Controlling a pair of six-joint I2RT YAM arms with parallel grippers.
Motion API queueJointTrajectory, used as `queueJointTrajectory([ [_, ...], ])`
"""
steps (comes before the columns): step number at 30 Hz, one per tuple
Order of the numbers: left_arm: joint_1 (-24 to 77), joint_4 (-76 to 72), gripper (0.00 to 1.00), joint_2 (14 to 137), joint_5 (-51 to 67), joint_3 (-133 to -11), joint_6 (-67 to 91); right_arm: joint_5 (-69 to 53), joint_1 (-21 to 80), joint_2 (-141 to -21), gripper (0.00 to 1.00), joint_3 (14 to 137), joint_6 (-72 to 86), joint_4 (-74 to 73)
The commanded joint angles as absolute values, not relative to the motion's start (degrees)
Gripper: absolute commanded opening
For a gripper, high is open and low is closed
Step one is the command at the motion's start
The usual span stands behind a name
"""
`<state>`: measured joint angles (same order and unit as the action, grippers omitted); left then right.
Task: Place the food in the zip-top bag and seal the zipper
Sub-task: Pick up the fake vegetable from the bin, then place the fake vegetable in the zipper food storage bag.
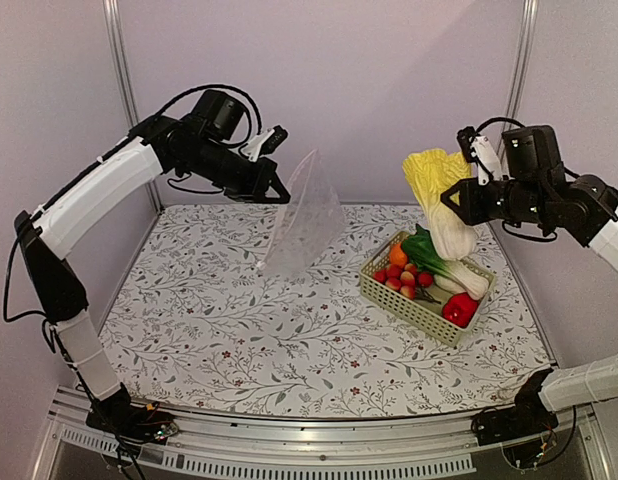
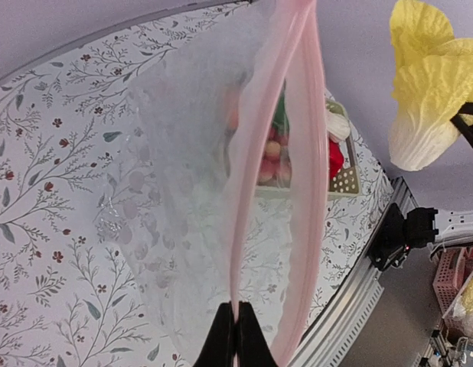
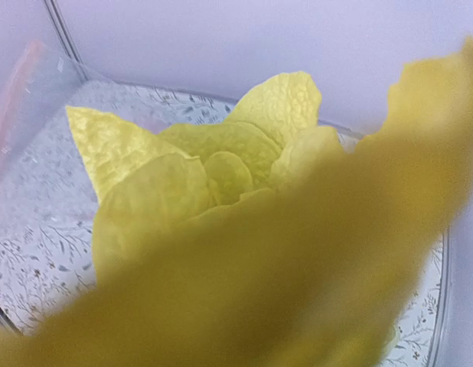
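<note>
Yellow cabbage (image 1: 439, 185) clamped by right hand (image 1: 455, 207); left hand (image 1: 280, 192) pinches bag (image 1: 305, 222).

i see the zip-top bag (image 1: 304, 215) hanging from my left gripper (image 1: 282, 193) above the table's (image 1: 239, 330) far middle. right of it, the napa cabbage (image 1: 434, 175) hangs in my right gripper (image 1: 451, 205), over the basket (image 1: 414, 305) holding the other food (image 1: 404, 275).

White-shelled black arms (image 1: 99, 190), looping black cables (image 1: 194, 88)

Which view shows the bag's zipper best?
Left wrist: the zipper spans the frame as a pink strip rising from the left fingers, mouth slightly parted. Top external shows the bag, its strip barely visible; right wrist catches a blurred pink sliver past the cabbage.
</note>
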<state>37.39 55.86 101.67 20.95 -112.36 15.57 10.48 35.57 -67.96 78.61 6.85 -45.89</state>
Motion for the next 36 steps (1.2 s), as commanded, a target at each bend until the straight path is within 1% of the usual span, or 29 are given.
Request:
queueJointTrajectory([
  [1, 39.4, 54.1, 0.0, 100.0, 22.6, -111.4, 18.4, 3.0, 39.2, -62.1, 0.0, 75.7, 14.3, -27.4],
  [4, 41.2, 52.4, 0.0, 100.4, 23.3, -111.0, 19.6, 1.6, 43.3, -61.8, 0.0, 74.9, 16.9, -17.4],
  [11, 44.6, 50.1, 0.0, 102.5, 23.9, -110.8, 21.2, 0.6, 50.6, -67.6, 0.0, 75.3, 21.1, -0.8],
  [20, 46.6, 47.7, 0.0, 103.9, 25.0, -110.5, 22.5, 0.7, 53.2, -73.3, 0.0, 74.1, 26.4, 13.5],
  [26, 47.1, 46.2, 0.0, 104.0, 25.7, -109.6, 23.5, 2.4, 53.5, -74.9, 0.0, 72.6, 28.7, 17.8],
  [36, 47.2, 38.8, 0.0, 101.1, 28.6, -104.9, 27.6, 8.9, 53.5, -75.7, 0.0, 68.1, 28.2, 20.4],
])
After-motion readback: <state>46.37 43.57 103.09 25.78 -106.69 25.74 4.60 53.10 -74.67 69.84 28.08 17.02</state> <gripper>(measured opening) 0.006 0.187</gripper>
